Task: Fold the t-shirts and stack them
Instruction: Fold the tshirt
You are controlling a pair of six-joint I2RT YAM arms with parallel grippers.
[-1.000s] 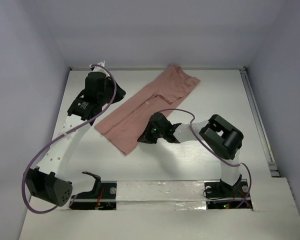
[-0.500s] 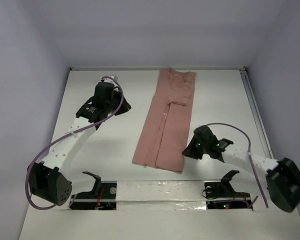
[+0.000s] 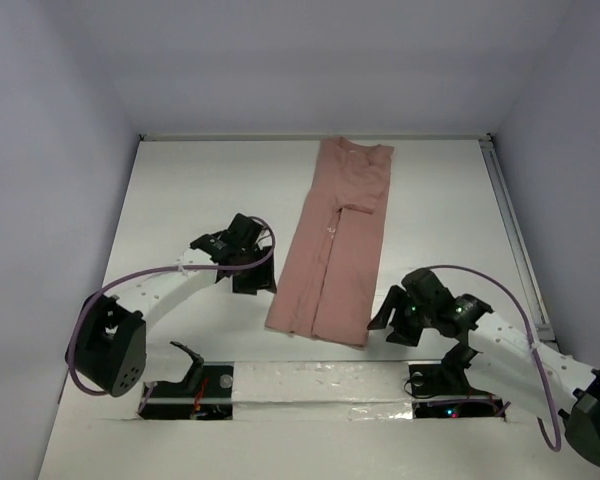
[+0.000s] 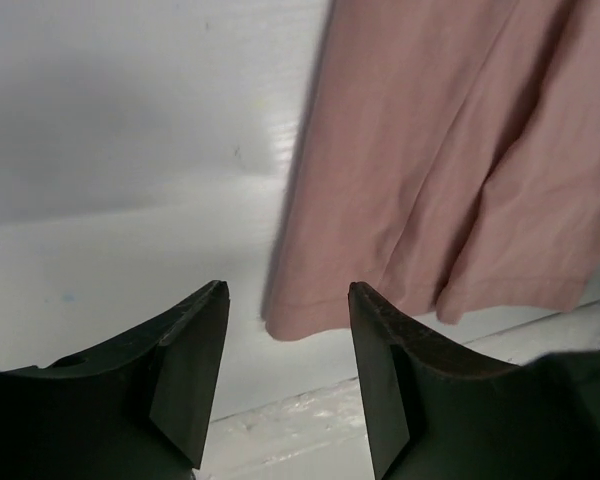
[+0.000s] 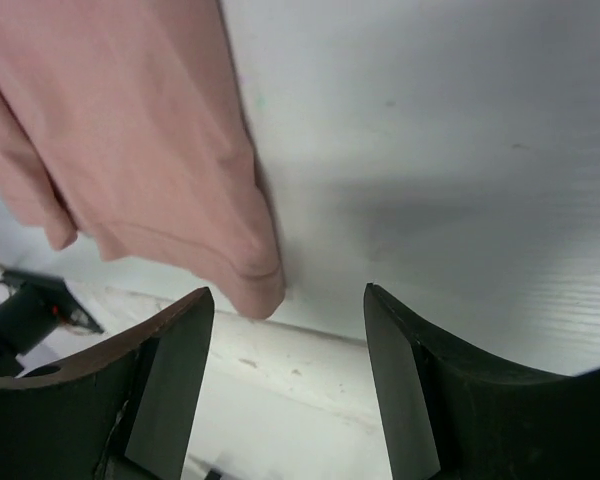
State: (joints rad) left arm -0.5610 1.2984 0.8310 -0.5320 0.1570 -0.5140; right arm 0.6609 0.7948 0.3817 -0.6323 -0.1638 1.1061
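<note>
White tabletop (image 3: pixel 180 190) fills your overhead view, boxed in by pale walls. Your salmon-pink t-shirt (image 3: pixel 340 240) lies flat near its middle, folded into a long narrow strip. It runs from 12 o'clock, near the far wall, down toward 6 o'clock, and its hem stops just short of the taped strip (image 3: pixel 320 378) at the near edge.

Your left gripper (image 3: pixel 258 280) sits at 9 o'clock of the shirt's lower end, just beside the cloth. Its wrist camera shows the two fingers (image 4: pixel 185 370) spread apart with nothing pinched; beyond them you see bare table and the hem's left corner.

Your right gripper (image 3: pixel 385 318) sits at 3 o'clock of the hem's right corner, near it. Its fingers (image 5: pixel 160 390) also stand apart and empty, with the rounded corner of the fold lying just ahead between them.
</note>
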